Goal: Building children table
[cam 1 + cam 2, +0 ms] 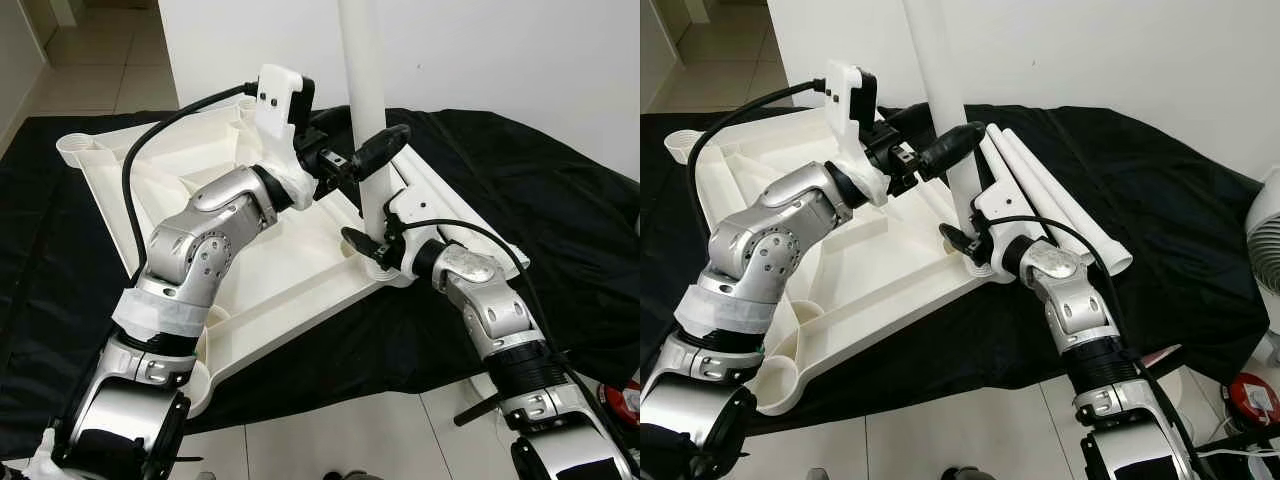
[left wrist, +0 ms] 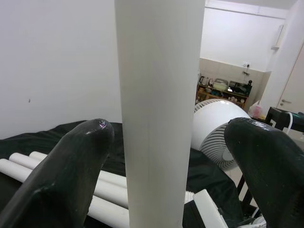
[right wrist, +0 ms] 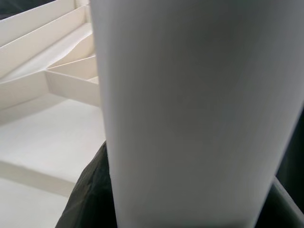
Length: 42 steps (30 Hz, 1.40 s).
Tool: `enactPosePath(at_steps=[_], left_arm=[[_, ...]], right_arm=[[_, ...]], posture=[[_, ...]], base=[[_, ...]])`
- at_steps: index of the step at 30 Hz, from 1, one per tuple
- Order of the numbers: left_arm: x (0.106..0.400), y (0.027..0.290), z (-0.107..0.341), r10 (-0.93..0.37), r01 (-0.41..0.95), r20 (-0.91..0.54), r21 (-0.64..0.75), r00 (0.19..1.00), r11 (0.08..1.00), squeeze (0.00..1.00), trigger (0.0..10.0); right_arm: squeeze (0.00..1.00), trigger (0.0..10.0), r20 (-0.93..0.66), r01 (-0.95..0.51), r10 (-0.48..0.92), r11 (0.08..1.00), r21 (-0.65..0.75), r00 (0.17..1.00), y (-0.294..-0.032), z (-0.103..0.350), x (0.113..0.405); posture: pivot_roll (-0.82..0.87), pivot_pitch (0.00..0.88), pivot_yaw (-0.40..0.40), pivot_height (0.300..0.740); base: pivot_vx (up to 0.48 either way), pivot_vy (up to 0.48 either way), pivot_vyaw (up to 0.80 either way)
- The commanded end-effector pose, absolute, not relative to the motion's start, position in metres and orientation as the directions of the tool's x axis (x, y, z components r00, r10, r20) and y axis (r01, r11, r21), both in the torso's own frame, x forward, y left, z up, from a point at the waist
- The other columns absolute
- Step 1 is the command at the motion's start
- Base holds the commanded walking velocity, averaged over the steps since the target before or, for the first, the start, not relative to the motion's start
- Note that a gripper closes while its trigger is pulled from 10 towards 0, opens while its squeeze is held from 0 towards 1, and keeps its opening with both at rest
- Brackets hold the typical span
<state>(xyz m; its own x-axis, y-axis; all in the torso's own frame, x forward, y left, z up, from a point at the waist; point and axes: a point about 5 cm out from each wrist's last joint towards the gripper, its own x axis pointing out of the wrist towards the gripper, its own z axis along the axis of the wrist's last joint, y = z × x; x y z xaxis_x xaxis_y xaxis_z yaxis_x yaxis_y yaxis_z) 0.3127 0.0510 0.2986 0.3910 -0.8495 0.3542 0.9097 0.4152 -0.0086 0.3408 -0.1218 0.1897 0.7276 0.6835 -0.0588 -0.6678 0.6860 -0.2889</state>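
Note:
An upside-down white table top [image 1: 280, 255] lies on a black cloth [image 1: 570, 230]. A white table leg [image 1: 363, 90] stands upright in the socket at its near right corner. My left gripper [image 1: 366, 152] is open around the leg partway up; in the left wrist view the leg [image 2: 159, 118] sits between the fingers [image 2: 71, 171], with a gap on one side. My right gripper [image 1: 372, 246] is shut on the leg's base just above the socket; the right wrist view looks closely at the leg [image 3: 199, 118].
Spare white legs [image 1: 1050, 195] lie side by side on the cloth behind the right corner. A white fan [image 1: 1268, 250] stands at the far right, with a red object [image 1: 1250, 400] on the tiled floor near it. A white wall rises behind.

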Motion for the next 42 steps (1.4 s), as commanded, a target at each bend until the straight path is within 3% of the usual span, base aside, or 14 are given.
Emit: enactPosePath(at_steps=[1, 6, 7, 8, 26, 27, 29, 30, 32, 33, 42], left_arm=[[0.305, 0.041, 0.308, -0.906, 0.959, 0.345, 0.053, 0.243, 0.277, 0.00, 10.0], [0.309, 0.039, 0.311, -0.910, 0.963, 0.327, -0.003, 0.256, 0.270, 0.00, 10.0], [0.310, 0.039, 0.312, -0.906, 0.961, 0.327, -0.018, 0.268, 0.277, 0.00, 2.5], [0.313, 0.040, 0.314, -0.900, 0.956, 0.327, -0.033, 0.287, 0.293, 0.00, 0.0], [0.316, 0.038, 0.326, -0.900, 0.945, 0.304, 0.000, 0.311, 0.327, 0.00, 0.0], [0.317, 0.036, 0.328, -0.901, 0.940, 0.288, 0.001, 0.325, 0.340, 0.00, 10.0], [0.320, 0.034, 0.331, -0.894, 0.934, 0.284, -0.013, 0.346, 0.357, 0.00, 10.0], [0.324, 0.032, 0.332, -0.885, 0.922, 0.276, -0.015, 0.375, 0.387, 0.00, 10.0], [0.328, 0.032, 0.333, -0.877, 0.911, 0.268, -0.014, 0.400, 0.411, 0.00, 10.0], [0.332, 0.031, 0.335, -0.866, 0.899, 0.263, -0.012, 0.425, 0.438, 0.00, 10.0], [0.340, 0.017, 0.356, -0.802, 0.813, 0.247, 0.079, 0.544, 0.576, 0.00, 10.0]], right_arm=[[0.00, 10.0, -0.073, -0.686, 0.705, 0.653, -0.322, 0.706, -0.120, 0.192, 0.339], [0.00, 10.0, -0.087, -0.693, 0.712, 0.637, -0.338, 0.697, -0.119, 0.192, 0.339], [0.00, 10.0, -0.088, -0.693, 0.712, 0.636, -0.340, 0.696, -0.119, 0.191, 0.339], [0.00, 10.0, -0.091, -0.696, 0.715, 0.632, -0.340, 0.694, -0.120, 0.191, 0.339], [0.00, 10.0, -0.059, -0.662, 0.679, 0.686, -0.302, 0.731, -0.121, 0.192, 0.344], [0.00, 10.0, -0.051, -0.648, 0.666, 0.702, -0.296, 0.745, -0.122, 0.193, 0.346], [0.00, 10.0, -0.034, -0.626, 0.645, 0.726, -0.285, 0.764, -0.122, 0.195, 0.348], [0.85, 10.0, -0.016, -0.602, 0.623, 0.748, -0.279, 0.782, -0.123, 0.197, 0.351], [0.85, 10.0, -0.003, -0.585, 0.608, 0.763, -0.274, 0.794, -0.123, 0.199, 0.353], [1.00, 10.0, 0.012, -0.571, 0.596, 0.775, -0.272, 0.803, -0.123, 0.200, 0.355], [1.00, 10.0, 0.093, -0.469, 0.507, 0.841, -0.270, 0.857, -0.118, 0.212, 0.364]], posture=[[0.06, 0.020, -0.042, 0.740], [0.05, 0.013, -0.040, 0.740], [0.05, 0.009, -0.036, 0.740], [0.05, 0.009, -0.036, 0.740], [0.06, 0.000, -0.034, 0.740], [0.06, 0.000, -0.035, 0.740], [0.06, 0.000, -0.036, 0.740], [0.06, 0.000, -0.039, 0.740], [0.06, 0.000, -0.039, 0.740], [0.06, 0.000, -0.039, 0.740], [0.06, 0.000, -0.044, 0.740]], base=[[0.000, 0.000, 0.00], [0.000, 0.000, 0.00], [0.000, 0.000, 0.00], [0.000, 0.000, 0.00], [0.000, 0.000, 0.00], [0.000, 0.000, 0.00], [0.000, 0.000, 0.00], [0.000, 0.000, 0.00], [0.000, 0.000, 0.00], [0.000, 0.000, 0.00], [0.000, 0.000, 0.00]])
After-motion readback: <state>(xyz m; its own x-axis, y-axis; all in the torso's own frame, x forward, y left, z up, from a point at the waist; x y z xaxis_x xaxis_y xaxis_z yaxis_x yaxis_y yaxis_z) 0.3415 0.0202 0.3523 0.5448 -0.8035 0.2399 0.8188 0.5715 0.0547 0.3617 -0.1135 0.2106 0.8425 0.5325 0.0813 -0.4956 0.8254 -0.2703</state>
